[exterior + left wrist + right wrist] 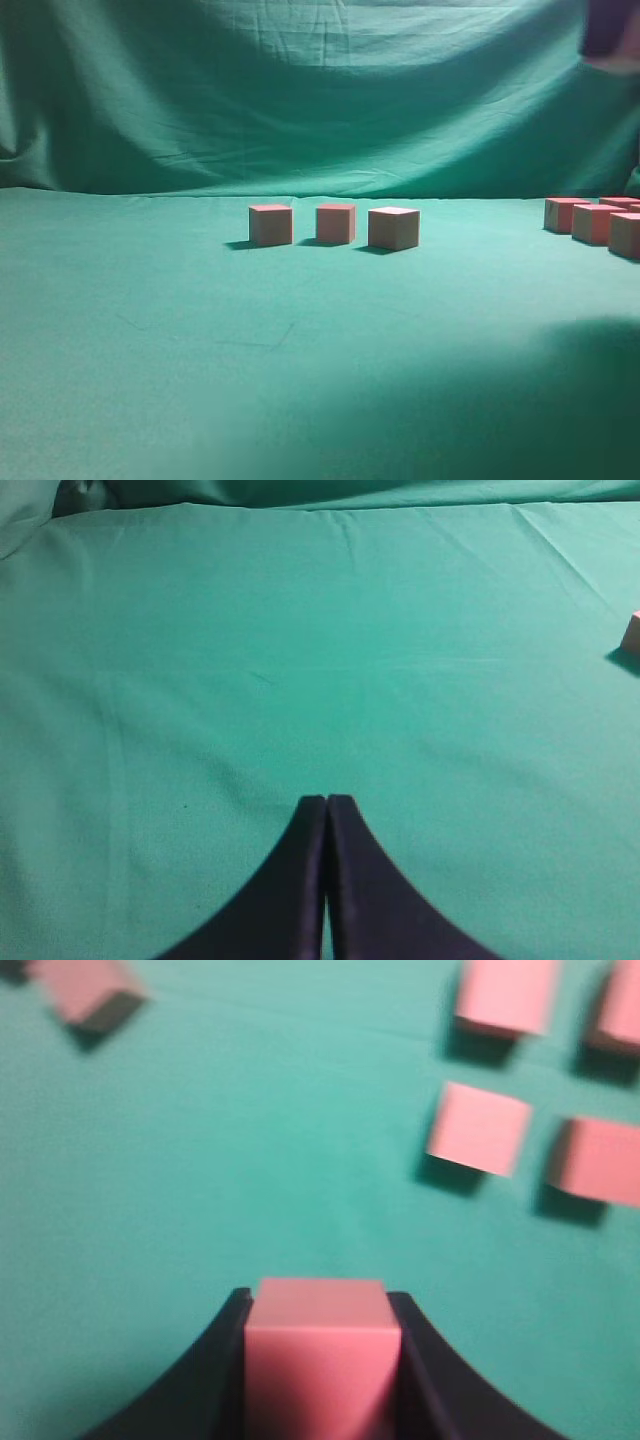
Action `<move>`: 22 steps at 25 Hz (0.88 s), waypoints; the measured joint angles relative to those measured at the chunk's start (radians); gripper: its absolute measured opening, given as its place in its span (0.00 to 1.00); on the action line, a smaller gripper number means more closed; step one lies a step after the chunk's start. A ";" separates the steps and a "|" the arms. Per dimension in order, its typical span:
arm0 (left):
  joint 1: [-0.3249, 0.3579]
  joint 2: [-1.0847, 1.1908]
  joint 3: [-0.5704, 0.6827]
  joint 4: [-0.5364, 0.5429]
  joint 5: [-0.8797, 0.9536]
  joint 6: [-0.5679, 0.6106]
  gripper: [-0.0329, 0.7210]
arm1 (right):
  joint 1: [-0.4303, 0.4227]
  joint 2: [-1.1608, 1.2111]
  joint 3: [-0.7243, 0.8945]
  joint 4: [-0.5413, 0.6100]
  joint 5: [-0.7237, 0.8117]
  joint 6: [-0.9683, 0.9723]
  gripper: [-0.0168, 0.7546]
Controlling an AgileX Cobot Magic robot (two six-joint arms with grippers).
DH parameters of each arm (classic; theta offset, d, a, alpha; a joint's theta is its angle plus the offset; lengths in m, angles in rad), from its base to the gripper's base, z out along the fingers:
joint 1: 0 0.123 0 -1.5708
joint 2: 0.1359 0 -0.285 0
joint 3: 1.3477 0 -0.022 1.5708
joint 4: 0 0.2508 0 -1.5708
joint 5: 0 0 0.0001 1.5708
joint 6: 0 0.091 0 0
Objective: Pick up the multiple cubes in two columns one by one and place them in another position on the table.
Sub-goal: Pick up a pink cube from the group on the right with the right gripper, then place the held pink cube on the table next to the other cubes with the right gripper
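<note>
Pinched between the right tool [322,1360] jaws, one cube [322,1355] could slip and topple placed cubes [335,224]; left tool [326,805] pressed together.

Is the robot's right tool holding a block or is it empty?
Holding one. In the right wrist view, the black right tool has a small pink solid cube squeezed between its two fingers, above the green cloth table.

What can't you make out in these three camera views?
- Exterior view: the right gripper is a dark blur cut by the top right corner; cubes run off the right edge.
- Right wrist view: motion blur softens the loose cubes.
- Left wrist view: one cube is cut off.
</note>
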State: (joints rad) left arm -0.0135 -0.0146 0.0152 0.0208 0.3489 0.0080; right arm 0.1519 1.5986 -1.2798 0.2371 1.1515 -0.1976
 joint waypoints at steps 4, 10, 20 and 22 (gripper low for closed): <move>0.000 0.000 0.000 0.000 0.000 0.000 0.04 | 0.174 -0.003 -0.055 0.002 0.004 -0.024 0.36; 0.000 0.000 0.000 0.000 0.000 0.000 0.04 | 0.416 0.031 -0.173 0.002 0.006 -0.023 0.36; 0.000 0.000 0.000 0.000 0.000 0.000 0.04 | 0.582 0.270 -0.386 0.002 0.017 0.150 0.36; 0.000 0.000 0.000 0.000 0.000 0.000 0.04 | 0.585 0.324 -0.430 -0.002 0.022 0.227 0.36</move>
State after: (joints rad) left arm -0.0135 -0.0146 0.0152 0.0208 0.3489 0.0080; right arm 0.7366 1.9224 -1.7093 0.2347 1.1731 0.0290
